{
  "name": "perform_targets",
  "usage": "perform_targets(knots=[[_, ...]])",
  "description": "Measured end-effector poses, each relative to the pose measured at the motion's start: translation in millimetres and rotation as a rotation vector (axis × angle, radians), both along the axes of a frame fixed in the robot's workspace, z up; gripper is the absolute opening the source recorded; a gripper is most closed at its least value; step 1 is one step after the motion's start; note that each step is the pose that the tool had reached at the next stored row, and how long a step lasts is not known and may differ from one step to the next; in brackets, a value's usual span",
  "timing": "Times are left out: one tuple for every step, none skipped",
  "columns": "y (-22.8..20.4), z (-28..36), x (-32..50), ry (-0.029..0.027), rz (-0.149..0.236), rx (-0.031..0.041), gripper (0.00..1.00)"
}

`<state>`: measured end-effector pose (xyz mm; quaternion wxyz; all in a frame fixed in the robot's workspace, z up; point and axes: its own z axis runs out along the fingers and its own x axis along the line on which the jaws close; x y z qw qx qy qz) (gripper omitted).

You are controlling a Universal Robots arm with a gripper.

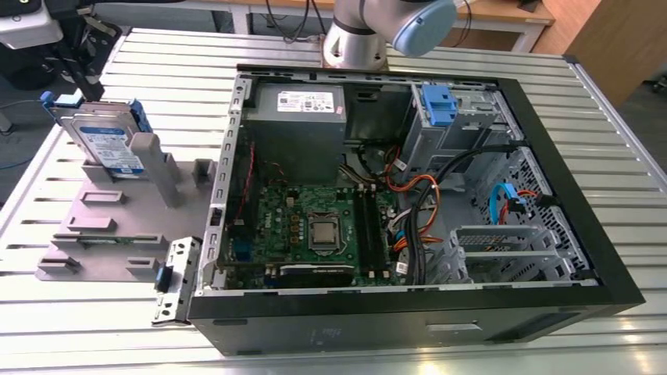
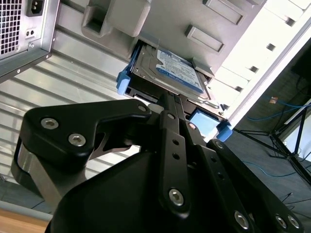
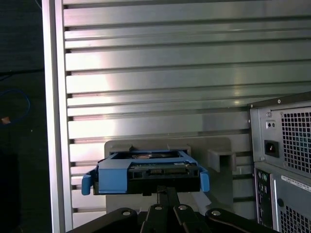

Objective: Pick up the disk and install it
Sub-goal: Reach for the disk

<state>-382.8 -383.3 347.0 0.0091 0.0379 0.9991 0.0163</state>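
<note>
Black robot hand (image 3: 164, 190) at the edge of the flat silver-metal disk (image 3: 146, 170), which has a blue plastic bracket and a blue-and-white label.
In both wrist views the hand meets the bracket's edge; whether it is spread or pinching, I cannot tell. In the exterior view the disk stands upright in a grey plastic holder (image 1: 125, 223) at the upper left of the frame. The holder lies on the slatted metal desk (image 1: 94, 328), just beside the open black computer case (image 1: 417, 324).

Silver metal disk (image 2: 176, 69), blue plastic bracket (image 3: 146, 171); ribbed shiny metal table (image 3: 170, 58).
</note>
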Motion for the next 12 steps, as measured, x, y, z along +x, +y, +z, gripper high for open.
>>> perform_targets(knots=[[0.0,0.0,0.0,0.0001,0.0,0.0,0.11],[0.0,0.0,0.0,0.0002,0.0,0.0,0.11],[0.0,-0.1,0.0,0.0002,0.0,0.0,0.11],[0.0,-0.4,-0.3,0.0003,0.0,0.0,0.11],[0.0,-0.9,-1.0,0.0002,0.0,0.0001,0.11],[0.0,-1.5,-2.1,0.0002,0.0,0.0,0.11],[0.0,-2.2,-3.4,0.0002,0.0,0.0,0.11],[0.0,-3.0,-4.9,0.0001,0.0,0.0,0.11],[0.0,-3.6,-6.5,0.0001,0.0,0.0001,0.11],[0.0,-4.3,-8.1,0.0001,0.0,0.0001,0.11],[0.0,-5.0,-9.5,0.0001,0.0,0.0001,0.11],[0.0,-6.1,-10.4,0.0,0.0,0.0001,0.11]])
